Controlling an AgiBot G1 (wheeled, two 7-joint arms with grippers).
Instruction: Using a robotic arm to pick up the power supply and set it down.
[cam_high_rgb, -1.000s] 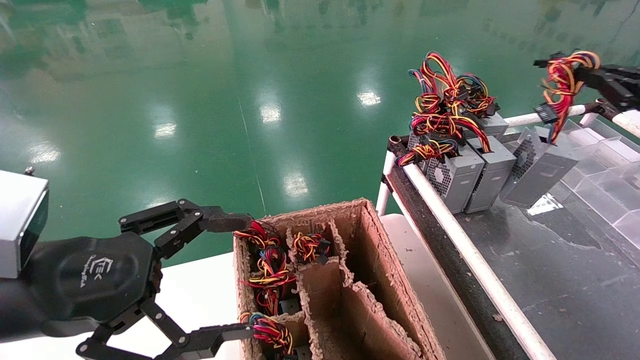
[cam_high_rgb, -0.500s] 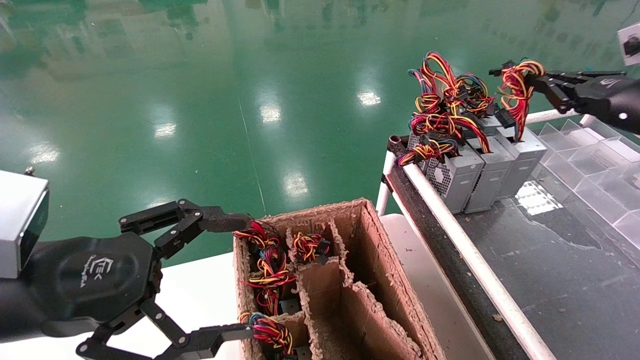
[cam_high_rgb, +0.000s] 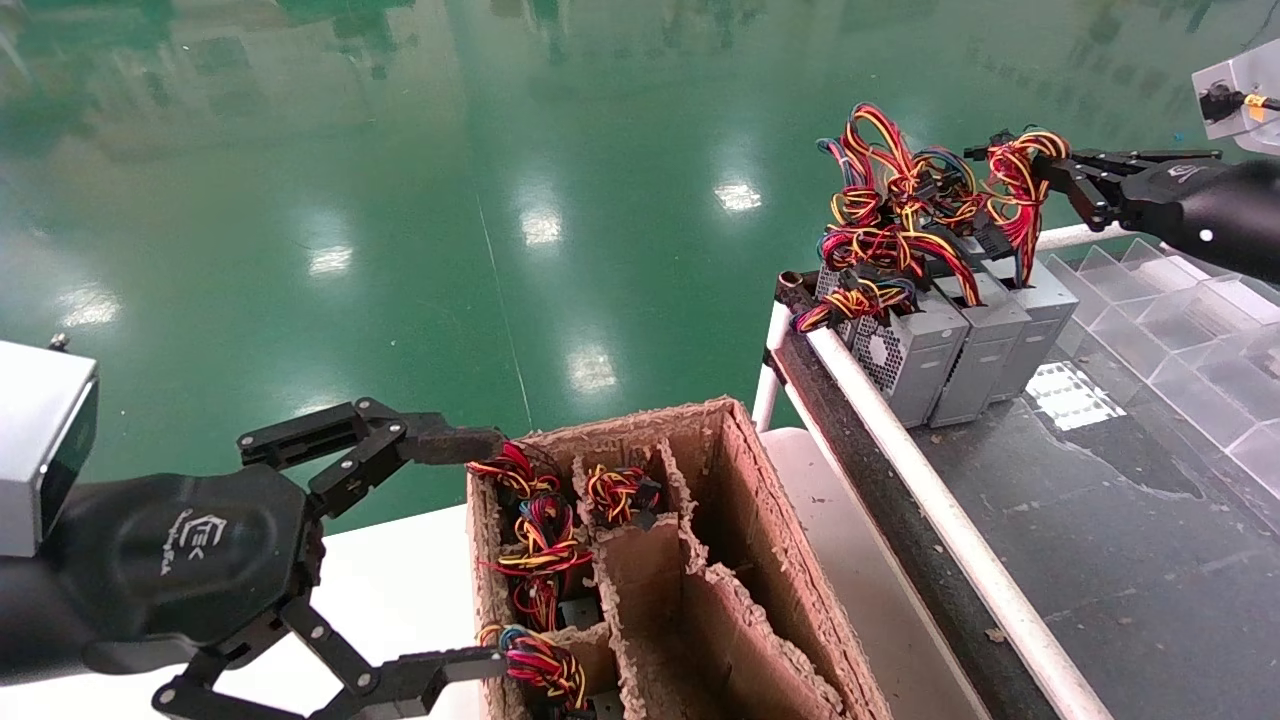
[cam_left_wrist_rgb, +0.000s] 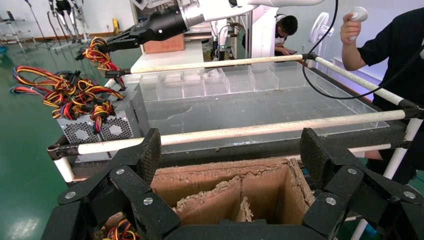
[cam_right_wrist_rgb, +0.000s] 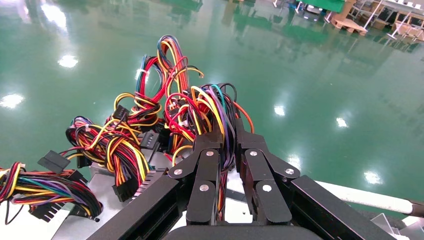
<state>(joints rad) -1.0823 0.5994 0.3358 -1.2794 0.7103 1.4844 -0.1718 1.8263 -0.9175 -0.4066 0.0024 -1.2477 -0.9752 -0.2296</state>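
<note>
The right tool is clamped on the wires of the supply; that supply stands on the dark desk, touching 2 other supplies in a row by the white rail; the left tool hangs spread apart beside the carton.
</note>
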